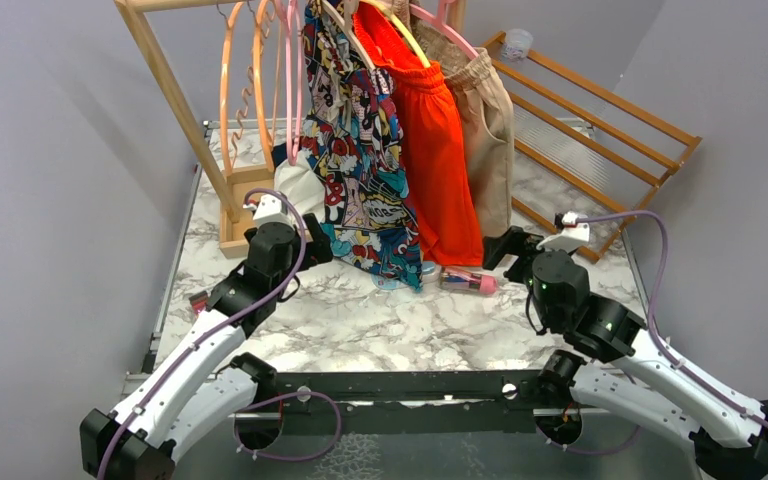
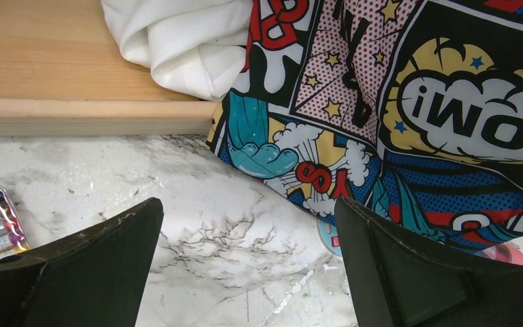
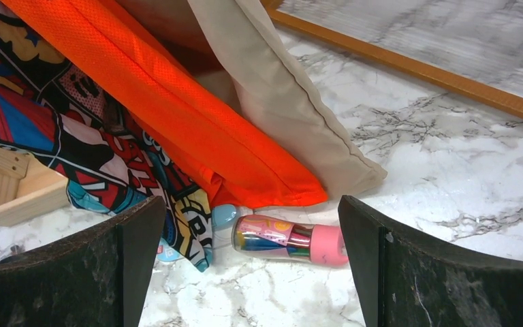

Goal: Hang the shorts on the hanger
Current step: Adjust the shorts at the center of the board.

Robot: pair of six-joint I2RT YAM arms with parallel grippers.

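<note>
You're in robot lab test cell, not home. Your clues:
- plain grey walls (image 1: 50, 150) boxing in marble-pattern tabletop (image 1: 380, 320)
- left arm (image 1: 195, 355), right arm (image 1: 650, 365) bolted to black rail (image 1: 410, 390) at near edge
- wooden rack (image 1: 175, 100) far left, comic-print shorts (image 1: 360, 170) and orange-red shorts (image 1: 440, 150) hanging
- slatted wooden frame (image 1: 600, 110) far right

Comic-print shorts (image 1: 360, 170), orange shorts (image 1: 440, 170) and beige shorts (image 1: 490, 140) hang together above a pink-capped tube (image 3: 289, 240) on the marble table (image 1: 360, 320)

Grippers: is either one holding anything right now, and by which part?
Nothing is held. The left gripper and the right gripper are both open and empty; the white shorts lie untouched on the wooden base.
</note>
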